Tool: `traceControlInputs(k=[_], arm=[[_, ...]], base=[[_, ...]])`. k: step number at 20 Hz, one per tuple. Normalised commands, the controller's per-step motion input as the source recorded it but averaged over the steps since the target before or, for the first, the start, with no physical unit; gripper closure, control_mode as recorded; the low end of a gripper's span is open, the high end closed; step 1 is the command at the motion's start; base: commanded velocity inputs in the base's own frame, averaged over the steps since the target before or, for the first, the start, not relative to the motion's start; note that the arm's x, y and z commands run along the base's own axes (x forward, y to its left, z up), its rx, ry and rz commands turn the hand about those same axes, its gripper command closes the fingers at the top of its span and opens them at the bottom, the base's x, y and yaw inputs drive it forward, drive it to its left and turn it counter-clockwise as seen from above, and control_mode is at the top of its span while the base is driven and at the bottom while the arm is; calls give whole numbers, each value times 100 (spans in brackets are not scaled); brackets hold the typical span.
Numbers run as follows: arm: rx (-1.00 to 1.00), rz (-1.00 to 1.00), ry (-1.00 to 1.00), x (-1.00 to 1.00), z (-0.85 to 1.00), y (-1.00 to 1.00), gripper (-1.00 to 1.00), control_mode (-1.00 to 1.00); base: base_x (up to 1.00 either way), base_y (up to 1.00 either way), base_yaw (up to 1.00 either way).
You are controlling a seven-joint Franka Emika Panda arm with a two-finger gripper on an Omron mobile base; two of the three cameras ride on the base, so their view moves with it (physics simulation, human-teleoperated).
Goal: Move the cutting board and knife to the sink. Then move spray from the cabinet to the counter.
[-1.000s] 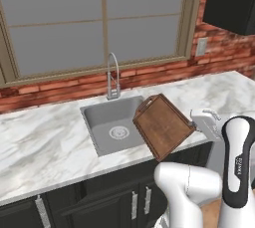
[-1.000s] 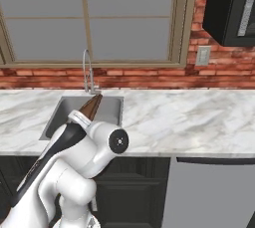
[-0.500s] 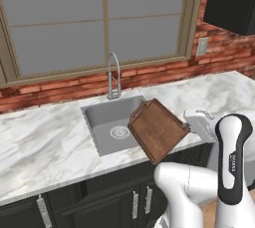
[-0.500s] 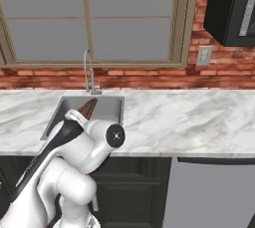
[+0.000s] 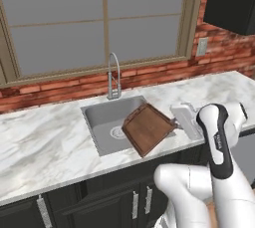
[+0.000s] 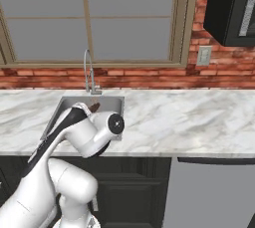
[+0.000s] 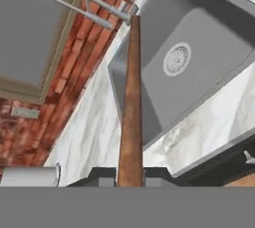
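Cutting board (image 5: 148, 128) comes first in the task, and it hangs tilted over the right part of the sink (image 5: 102, 120), its lower edge down near the front rim, carried in the air and not yet lying in the basin. The hand view looks along the board's thin edge (image 7: 131, 107), which rises from between the two finger tips at the bottom of that view, so the jaws are pinching the board by one end, with the drain off to the side below it. The first move is therefore close to done, judging by how the board sits above the basin: it remains to be lowered and let go. No knife can be made out on the white marble counter (image 5: 45, 147) in these pictures. The dark upper cabinet (image 6: 230, 8) on the right stands shut, so fetching the spray to the counter looks wholly undone.
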Motion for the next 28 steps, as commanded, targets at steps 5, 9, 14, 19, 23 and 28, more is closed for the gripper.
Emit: traceControlInputs(k=[5,9,14,19,23,28], arm=[[9,-5,37,59,-20,16,100,-100],[0,-5,34,32,-39,9,100,-100],[5,0,9,15,-55,0,100,-100],[15,11,-8,33,-58,-6,100,-100],[13,13,-1,53,-52,0,100,-100],[0,1,10,56,7,6,100,-100]], base=[[0,0,0],[0,0,0],[0,0,0],[0,0,0],[0,0,0],[0,0,0]])
